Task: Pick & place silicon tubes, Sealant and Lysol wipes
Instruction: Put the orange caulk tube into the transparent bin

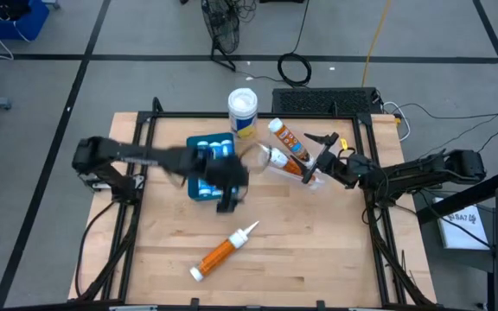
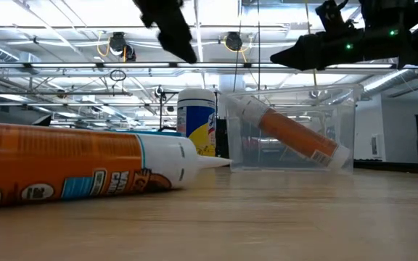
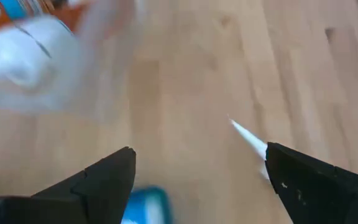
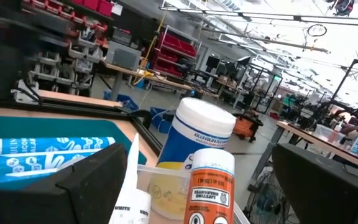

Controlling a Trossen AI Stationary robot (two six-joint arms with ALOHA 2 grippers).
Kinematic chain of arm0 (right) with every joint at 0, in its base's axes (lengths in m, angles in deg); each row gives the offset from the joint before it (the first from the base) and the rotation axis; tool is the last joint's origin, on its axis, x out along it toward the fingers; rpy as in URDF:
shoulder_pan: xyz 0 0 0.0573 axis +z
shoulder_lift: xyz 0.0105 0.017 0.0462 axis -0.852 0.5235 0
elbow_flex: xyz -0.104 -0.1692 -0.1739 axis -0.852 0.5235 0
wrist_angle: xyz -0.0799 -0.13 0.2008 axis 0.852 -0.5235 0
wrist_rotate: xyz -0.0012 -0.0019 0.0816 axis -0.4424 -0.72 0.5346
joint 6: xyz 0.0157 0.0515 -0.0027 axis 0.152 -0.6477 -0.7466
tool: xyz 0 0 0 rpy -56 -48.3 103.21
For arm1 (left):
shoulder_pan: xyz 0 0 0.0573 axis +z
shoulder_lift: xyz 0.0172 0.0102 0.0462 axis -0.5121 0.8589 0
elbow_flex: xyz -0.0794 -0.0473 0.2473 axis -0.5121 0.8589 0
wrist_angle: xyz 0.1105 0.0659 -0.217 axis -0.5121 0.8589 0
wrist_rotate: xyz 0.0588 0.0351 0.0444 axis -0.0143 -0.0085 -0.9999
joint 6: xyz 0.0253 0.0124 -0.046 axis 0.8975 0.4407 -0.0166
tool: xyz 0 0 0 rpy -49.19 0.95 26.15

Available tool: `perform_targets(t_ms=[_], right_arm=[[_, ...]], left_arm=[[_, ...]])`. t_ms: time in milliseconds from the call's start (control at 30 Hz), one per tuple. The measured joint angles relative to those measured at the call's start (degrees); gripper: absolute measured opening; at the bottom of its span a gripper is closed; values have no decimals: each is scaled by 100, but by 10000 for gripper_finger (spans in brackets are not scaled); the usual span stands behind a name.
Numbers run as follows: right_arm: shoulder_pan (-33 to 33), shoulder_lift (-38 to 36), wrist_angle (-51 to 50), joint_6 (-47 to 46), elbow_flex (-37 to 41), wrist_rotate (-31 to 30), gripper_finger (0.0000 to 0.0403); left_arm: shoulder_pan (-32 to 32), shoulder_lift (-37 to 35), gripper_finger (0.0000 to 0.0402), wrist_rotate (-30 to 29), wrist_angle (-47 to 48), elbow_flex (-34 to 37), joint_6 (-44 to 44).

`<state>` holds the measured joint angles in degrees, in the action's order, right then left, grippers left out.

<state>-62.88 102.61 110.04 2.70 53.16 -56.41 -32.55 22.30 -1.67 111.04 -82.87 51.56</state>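
- The table (image 1: 318, 250) is pale wood planking with a dark metal frame along its edges.
- An orange sealant tube (image 1: 224, 251) with a white tapered nozzle lies flat near the front of the table, on its own. In the low view it fills the foreground (image 2: 78, 168), with a blue band and dark lettering too skewed to read.
- The Lysol wipes (image 1: 242, 112) stand upright at the back edge: a wide canister with a round white lid and a blue-and-yellow label. In the right wrist view the label (image 4: 197, 140) shows words that look like "KILLS COLDS", not fully legible.
- A clear plastic tub (image 2: 343, 116) sits just right of the wipes, with an orange tube (image 1: 289, 141) leaning inside it; a white-capped tube (image 1: 272, 157) lies beside that one.
- A teal tray (image 1: 199, 143) holds blue-and-white tubes (image 4: 48, 155) lying side by side.
- The left gripper (image 1: 226, 194) hangs over the table beside the tray, fingers spread wide with nothing between them; the lone sealant tube's nozzle tip (image 3: 248, 140) shows just inside one finger.
- The right gripper (image 1: 318, 160) sits at the tub's right side, jaws apart and empty, pointing toward the tub and wipes.
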Motion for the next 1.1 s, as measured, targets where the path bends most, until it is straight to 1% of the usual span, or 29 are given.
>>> perform_targets(t_ms=[100, 200, 267, 367, 467, 567, 667, 800, 933, 1033, 1100], right_arm=[[1, 0, 61, 120, 0, 0, 374], [2, 0, 103, 141, 0, 0, 374], [2, 0, 173, 125, 0, 0, 374], [4, -2, 209, 117, 0, -2, 374], [68, -2, 212, 54, 0, -4, 374], [139, -2, 206, -55, 0, -3, 374], [229, -2, 211, -75, 0, -8, 374], [275, -2, 217, -219, 0, 7, 374], [280, -2, 209, -348, 0, 10, 374], [280, -2, 209, -370, 0, 15, 374], [280, -2, 208, -370, 0, 17, 374]], left_arm=[[-849, -7, 351, -839, 330, 0, -1155], [-1510, -6, 351, -1315, 549, 0, -2522], [-1773, -7, 351, -1642, 465, 0, -2810], [-1941, 36, 351, -1921, 460, -2, -3369], [-2159, 249, 351, -1910, 469, -2, -3988], [-2421, 595, 351, -1571, 446, -2, -4565], [-2597, 1033, 351, -1059, 388, -2, -5410], [-2818, 1660, 351, -15, 176, 0, -6685], [-3009, 2270, 351, 1012, -268, 0, -7612], [-3109, 2585, 351, 1370, -573, -8, -8119], [-3176, 2699, 351, 1387, -648, -32, -8344]])
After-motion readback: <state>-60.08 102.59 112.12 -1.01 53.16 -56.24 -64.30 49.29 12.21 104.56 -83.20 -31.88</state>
